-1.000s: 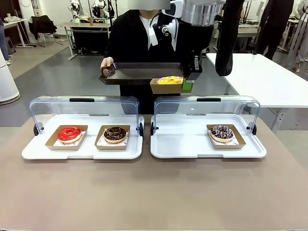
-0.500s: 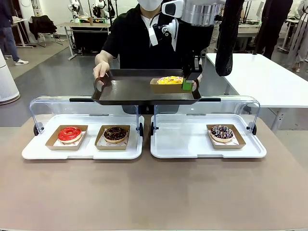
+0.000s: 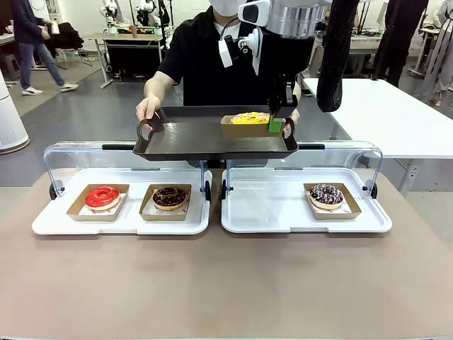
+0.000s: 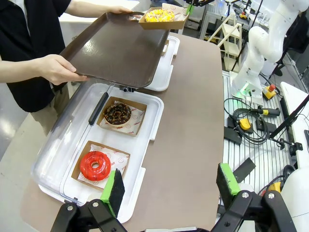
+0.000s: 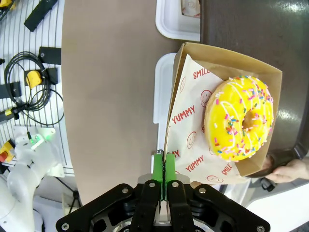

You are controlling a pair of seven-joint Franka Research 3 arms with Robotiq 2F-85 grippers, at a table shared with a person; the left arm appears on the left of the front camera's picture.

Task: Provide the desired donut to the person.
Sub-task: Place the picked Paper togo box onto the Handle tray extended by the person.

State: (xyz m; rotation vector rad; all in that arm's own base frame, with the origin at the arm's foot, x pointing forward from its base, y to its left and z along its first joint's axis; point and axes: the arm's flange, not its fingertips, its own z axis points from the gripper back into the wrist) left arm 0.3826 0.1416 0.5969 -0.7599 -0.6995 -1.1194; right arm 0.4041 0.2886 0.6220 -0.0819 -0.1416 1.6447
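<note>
While the person holds a dark brown tray with both hands above the clear lids, the right gripper pinches the side wall of a small cardboard box. Its 2 green pads are squeezed tight on the thin wall, with almost no gap between them. A yellow donut with colored sprinkles lies inside that box, on paper with smiley faces. In the right wrist view the yellow donut is up and to the right of the pads, near them but not touching them. The cardboard box is at the far right corner of the dark brown tray. I cannot tell if it rests on it.

The left gripper is wide open and holds nothing. It hangs high up, well to the left of the left white case. In that case lie a red donut and a chocolate donut, each in its own box. 1 dark sprinkled donut sits in the right white case.
</note>
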